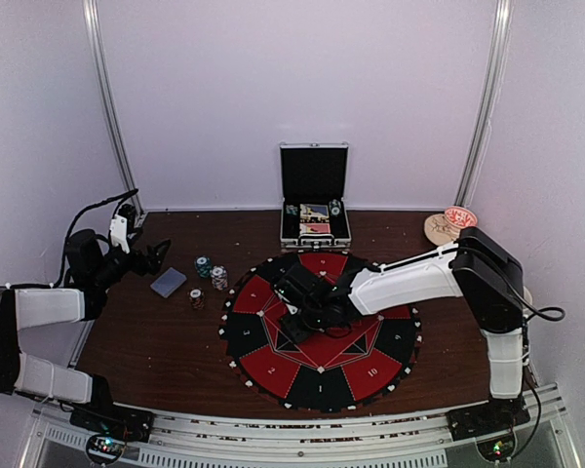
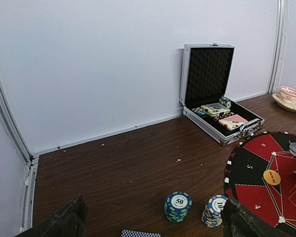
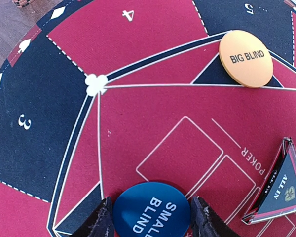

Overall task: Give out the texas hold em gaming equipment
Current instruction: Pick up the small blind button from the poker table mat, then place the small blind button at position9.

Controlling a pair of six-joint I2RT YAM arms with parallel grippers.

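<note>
The right end effector (image 3: pixel 151 201) pinches the blue SMALL BLIND disc (image 3: pixel 153 213) by its rim, one finger on either side. The disc is flat and low over the red felt of the round mat (image 3: pixel 153 108). By my reading it is being set at a player's place, since the orange BIG BLIND disc (image 3: pixel 245 58) lies ahead and to the right. A clear ALL IN marker (image 3: pixel 278 190) sits just right of the fingers. The right arm stretches long and low across the desk (image 1: pixel 175 341), wrist tipped down. The left end effector (image 2: pixel 153 213) hangs spread and empty, its arm folded back. Chip stacks (image 2: pixel 178 205) stand just ahead of it, with the open case (image 2: pixel 219 98) far beyond.
</note>
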